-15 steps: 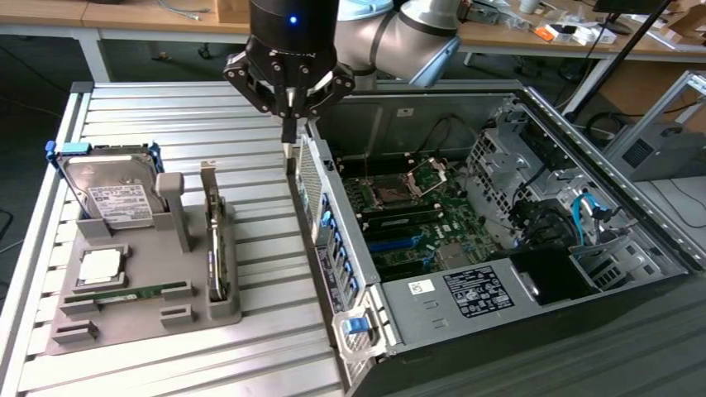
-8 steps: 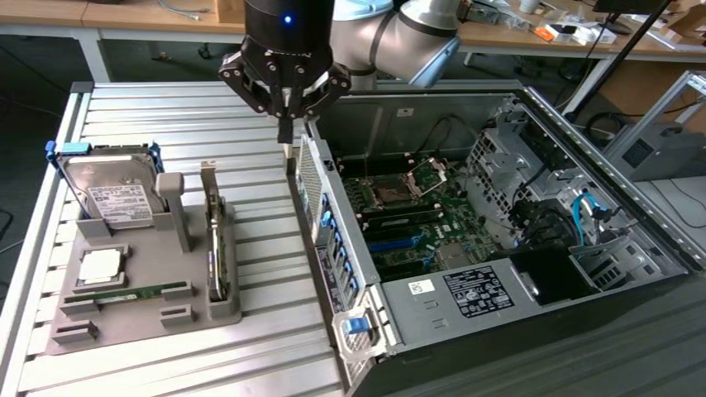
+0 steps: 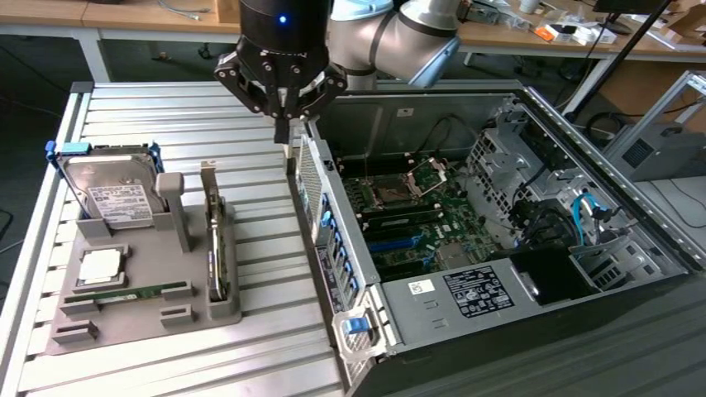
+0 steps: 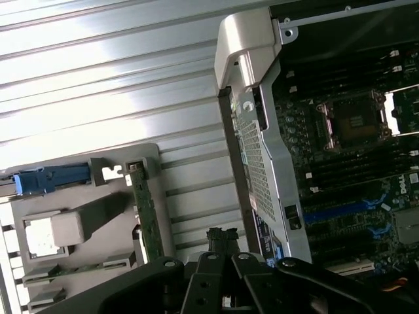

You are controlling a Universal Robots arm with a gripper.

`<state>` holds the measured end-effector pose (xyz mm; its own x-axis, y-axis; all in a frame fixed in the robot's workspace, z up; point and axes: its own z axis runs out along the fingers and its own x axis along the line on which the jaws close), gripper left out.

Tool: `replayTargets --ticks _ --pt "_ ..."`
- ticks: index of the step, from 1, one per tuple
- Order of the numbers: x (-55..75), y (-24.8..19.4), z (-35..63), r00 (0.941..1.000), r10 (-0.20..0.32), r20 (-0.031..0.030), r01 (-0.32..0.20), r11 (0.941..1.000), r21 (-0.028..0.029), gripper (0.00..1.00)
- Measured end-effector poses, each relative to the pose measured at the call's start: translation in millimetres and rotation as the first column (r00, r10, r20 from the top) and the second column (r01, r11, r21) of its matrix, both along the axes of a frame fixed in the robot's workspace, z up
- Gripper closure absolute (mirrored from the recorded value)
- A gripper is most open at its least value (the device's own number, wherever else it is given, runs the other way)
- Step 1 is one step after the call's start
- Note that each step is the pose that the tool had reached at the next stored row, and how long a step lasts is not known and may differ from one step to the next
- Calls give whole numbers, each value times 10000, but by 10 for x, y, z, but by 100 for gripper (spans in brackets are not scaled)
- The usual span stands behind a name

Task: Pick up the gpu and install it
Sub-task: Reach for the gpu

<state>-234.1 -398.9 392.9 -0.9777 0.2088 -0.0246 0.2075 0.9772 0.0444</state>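
over the case edge (image 3: 312, 178) the gripper (image 3: 289, 132) hangs closed, empty; the gpu (image 3: 218, 248) stands apart on edge.

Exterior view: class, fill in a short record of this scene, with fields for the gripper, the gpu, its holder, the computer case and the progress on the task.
gripper: shut, holding nothing, above the computer case's side wall
gpu: standing on edge in the grey holder, untouched
grey holder: on the slatted table, to the exterior view's left of the case; also carries a hard drive
computer case: open, motherboard exposed
progress: gpu not yet picked up
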Motion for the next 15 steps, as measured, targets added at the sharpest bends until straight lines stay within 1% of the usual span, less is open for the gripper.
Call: replayTargets --ticks 15 --pt "-65 0 -1 10000 0 0 0 10000 0 89"
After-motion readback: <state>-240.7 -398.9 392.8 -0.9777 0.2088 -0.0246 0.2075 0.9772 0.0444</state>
